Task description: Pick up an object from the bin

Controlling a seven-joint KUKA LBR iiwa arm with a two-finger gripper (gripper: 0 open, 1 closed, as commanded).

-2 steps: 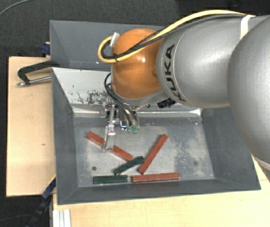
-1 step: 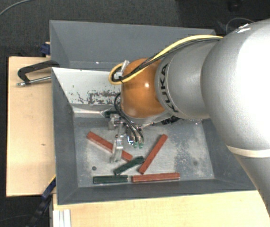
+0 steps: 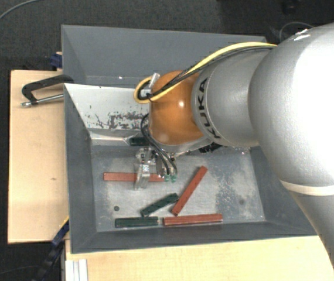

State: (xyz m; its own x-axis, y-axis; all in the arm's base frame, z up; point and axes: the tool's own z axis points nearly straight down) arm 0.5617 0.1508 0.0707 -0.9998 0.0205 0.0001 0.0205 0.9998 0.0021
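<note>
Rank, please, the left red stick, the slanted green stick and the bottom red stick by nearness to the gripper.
1. left red stick, at the gripper
2. slanted green stick, mid-floor
3. bottom red stick, by the lower wall

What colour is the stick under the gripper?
Reddish brown. The stick shows in the camera view.

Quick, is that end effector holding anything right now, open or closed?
End effector: low over the leftmost red stick; open or closed cannot be told.
</note>
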